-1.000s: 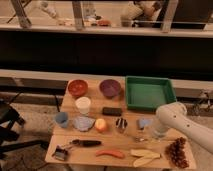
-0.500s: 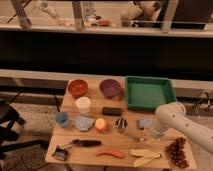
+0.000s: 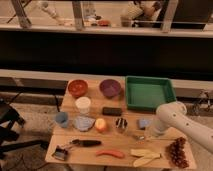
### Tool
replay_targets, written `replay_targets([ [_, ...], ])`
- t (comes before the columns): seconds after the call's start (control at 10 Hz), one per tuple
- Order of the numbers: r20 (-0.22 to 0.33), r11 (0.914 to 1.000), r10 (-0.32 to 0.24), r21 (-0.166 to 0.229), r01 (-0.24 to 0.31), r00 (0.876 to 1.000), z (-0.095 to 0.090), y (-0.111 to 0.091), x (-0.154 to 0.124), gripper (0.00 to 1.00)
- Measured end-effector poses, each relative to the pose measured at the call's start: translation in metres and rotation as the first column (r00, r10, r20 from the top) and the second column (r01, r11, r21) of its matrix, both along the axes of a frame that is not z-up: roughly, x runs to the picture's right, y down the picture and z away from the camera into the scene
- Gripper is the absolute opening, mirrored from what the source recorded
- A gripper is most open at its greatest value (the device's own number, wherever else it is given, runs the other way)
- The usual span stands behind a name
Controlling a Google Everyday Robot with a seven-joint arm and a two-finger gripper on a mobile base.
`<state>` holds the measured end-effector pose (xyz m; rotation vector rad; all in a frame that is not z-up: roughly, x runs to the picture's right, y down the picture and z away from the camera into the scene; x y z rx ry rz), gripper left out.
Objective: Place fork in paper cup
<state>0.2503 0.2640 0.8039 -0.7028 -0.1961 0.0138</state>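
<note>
The paper cup (image 3: 83,105) is a cream-white cylinder standing upright left of the table's middle, below the red bowl. The fork (image 3: 136,135) is a slim silver piece lying on the wood right of the middle, just below the small metal cup (image 3: 121,123). My white arm (image 3: 172,117) reaches in from the right. My gripper (image 3: 149,133) is low over the table at the fork's right end. The arm hides whether it touches the fork. The cup is well to the left of the gripper.
Red bowl (image 3: 77,88), purple bowl (image 3: 110,88) and green tray (image 3: 148,92) stand at the back. Black block (image 3: 112,111), blue cup (image 3: 61,119), orange fruit (image 3: 101,125), black-handled tool (image 3: 85,143), red pepper (image 3: 111,153), banana pieces (image 3: 145,153) and grapes (image 3: 176,152) lie nearer the front.
</note>
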Motion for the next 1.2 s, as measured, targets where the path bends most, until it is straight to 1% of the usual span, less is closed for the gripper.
replay_targets([
  [0.2,-0.002,1.0,0.004,0.0,-0.004,1.0,0.002,0.0,0.003,0.31],
  [0.3,-0.005,1.0,-0.001,-0.005,0.001,1.0,0.001,0.001,0.004,0.29],
  [0.5,-0.01,0.9999,-0.009,-0.007,0.009,1.0,-0.002,0.002,0.007,0.12],
  [0.6,-0.012,0.9999,-0.01,-0.002,0.01,1.0,-0.006,-0.001,0.008,0.03],
  [0.7,-0.013,0.9999,-0.01,0.004,0.01,1.0,-0.011,-0.004,0.009,0.0],
  [0.8,-0.013,0.9999,-0.011,0.011,0.011,1.0,-0.016,-0.007,0.009,0.0],
  [1.2,-0.015,0.9977,0.0,0.068,0.001,1.0,-0.045,-0.033,0.013,0.0],
])
